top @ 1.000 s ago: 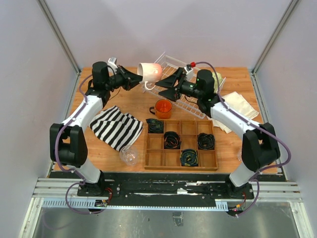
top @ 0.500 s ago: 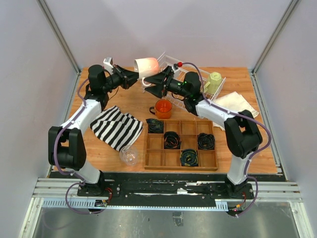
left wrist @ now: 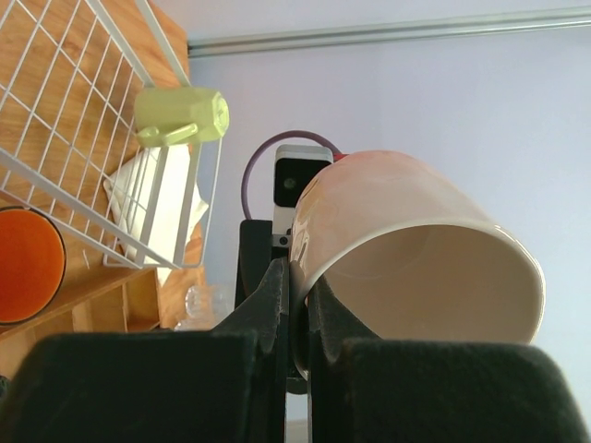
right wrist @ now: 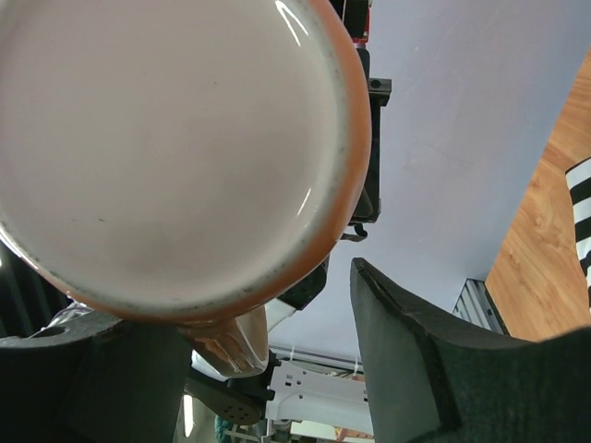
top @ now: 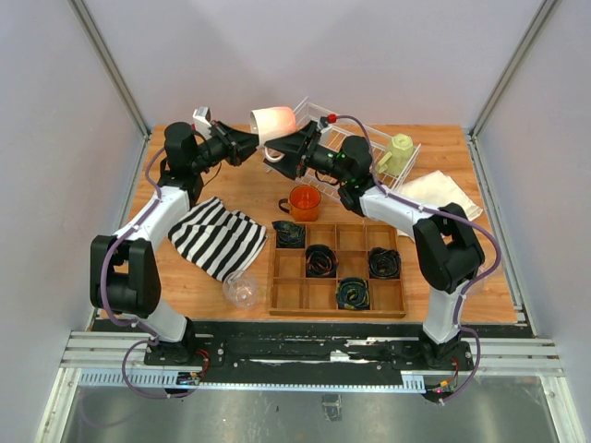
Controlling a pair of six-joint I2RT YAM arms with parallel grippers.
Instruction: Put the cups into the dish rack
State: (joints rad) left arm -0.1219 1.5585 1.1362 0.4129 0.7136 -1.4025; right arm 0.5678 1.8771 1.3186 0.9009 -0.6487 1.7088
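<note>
My left gripper (top: 251, 141) is shut on the rim of the white-pink mug (top: 274, 123) and holds it tilted in the air at the back. In the left wrist view the fingers (left wrist: 277, 295) pinch the mug's wall (left wrist: 406, 240). My right gripper (top: 282, 152) is open right beside that mug. In the right wrist view the mug's base (right wrist: 166, 138) fills the frame and its handle (right wrist: 226, 346) hangs between the open jaws. The white wire dish rack (top: 365, 180) holds a pale yellow-green mug (top: 400, 148). An orange mug (top: 304, 201) and a clear tumbler (top: 241, 292) stand on the table.
A wooden compartment tray (top: 337, 303) with black cables lies front centre. A striped cloth (top: 219, 237) lies at left and a white cloth (top: 441, 197) at right. The rack (left wrist: 83, 120), yellow-green mug (left wrist: 185, 117) and orange mug (left wrist: 23, 263) also show in the left wrist view.
My right gripper has swung left from over the rack to the held mug. My left gripper has lifted the mug slightly.
</note>
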